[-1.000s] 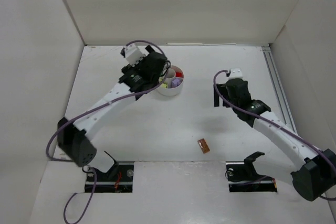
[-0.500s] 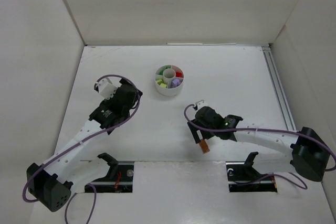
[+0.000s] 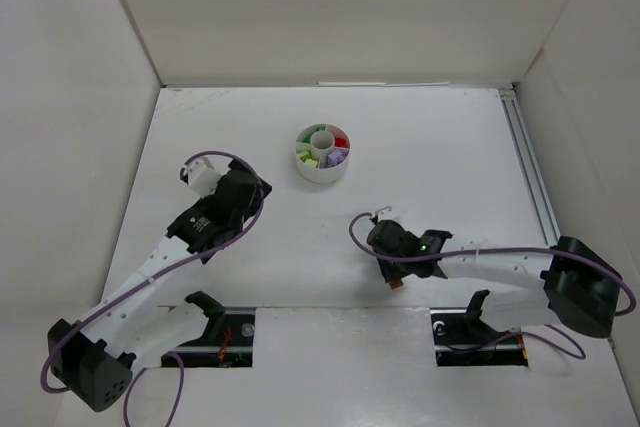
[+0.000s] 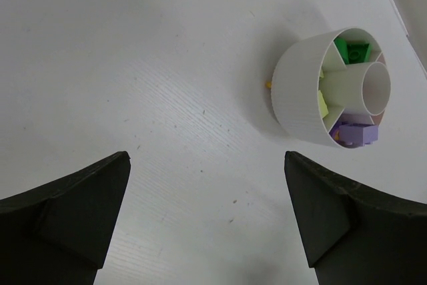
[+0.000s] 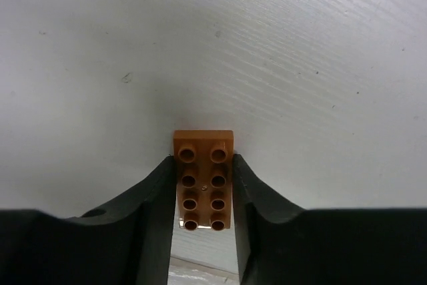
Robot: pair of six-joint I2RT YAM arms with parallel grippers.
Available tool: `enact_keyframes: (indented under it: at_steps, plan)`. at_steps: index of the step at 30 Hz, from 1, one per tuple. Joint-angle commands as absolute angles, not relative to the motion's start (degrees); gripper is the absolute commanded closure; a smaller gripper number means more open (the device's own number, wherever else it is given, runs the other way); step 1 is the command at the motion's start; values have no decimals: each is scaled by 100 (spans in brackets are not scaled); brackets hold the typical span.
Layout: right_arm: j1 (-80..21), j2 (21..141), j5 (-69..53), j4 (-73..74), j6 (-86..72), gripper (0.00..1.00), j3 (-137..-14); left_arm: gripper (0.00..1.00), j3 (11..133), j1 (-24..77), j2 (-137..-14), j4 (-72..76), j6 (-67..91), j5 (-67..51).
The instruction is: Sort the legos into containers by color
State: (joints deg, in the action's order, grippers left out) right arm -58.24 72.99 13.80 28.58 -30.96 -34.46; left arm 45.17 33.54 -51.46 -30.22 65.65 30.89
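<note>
An orange-brown lego (image 5: 203,181), a two-by-four studded brick, lies on the white table near the front edge (image 3: 396,284). My right gripper (image 5: 203,165) is shut on it, one finger pressed against each long side; from above, the right gripper (image 3: 390,269) covers most of the brick. The white round dish (image 3: 322,169) of wedge containers stands at mid-table. It holds red (image 3: 341,142), purple (image 4: 357,133), green (image 4: 352,51) and yellow-green (image 4: 323,105) legos. My left gripper (image 4: 205,158) hangs open and empty over bare table, left and short of the dish (image 4: 297,91).
White walls close in the table on the left, back and right. A metal rail (image 3: 530,172) runs along the right edge. The arm bases and cables sit at the near edge.
The right arm swung down to the orange-brown lego and its fingers closed on it. The left arm drew back from the dish to the left side of the table.
</note>
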Motion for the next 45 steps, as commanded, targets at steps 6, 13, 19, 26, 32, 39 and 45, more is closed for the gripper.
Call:
enact_keyframes:
  at_steps: [6, 13, 19, 26, 32, 39, 45]
  plan:
    - [-5977, 7199, 1890, 2928, -3104, 87, -3910, 0, 4359, 3357, -4983, -3111, 6750, 2979]
    - [-5977, 6847, 2600, 1070, -1218, 86, -4780, 0, 4421, 3357, -5036, -3111, 6689, 3042]
    - [-5977, 7311, 3217, -1385, 1016, 86, -5369, 0, 4587, 3297, -5299, -3032, 6557, 2979]
    - [-5144, 8752, 1672, -2566, 1977, 86, -6633, 0, 4948, 2734, -5493, -3085, 5969, 2822]
    - [-4579, 9930, 844, -2786, 1898, 86, -7540, 0, 4799, 1812, -5607, -2531, 5415, 2040]
    - [-4377, 10828, 791, -2786, 2004, 84, -8262, 0, 4746, 792, -6047, -2320, 4843, 1117]
    - [-4271, 11091, 861, -2786, 1847, 81, -8254, 0, 4799, 624, -6161, -2206, 4720, 958]
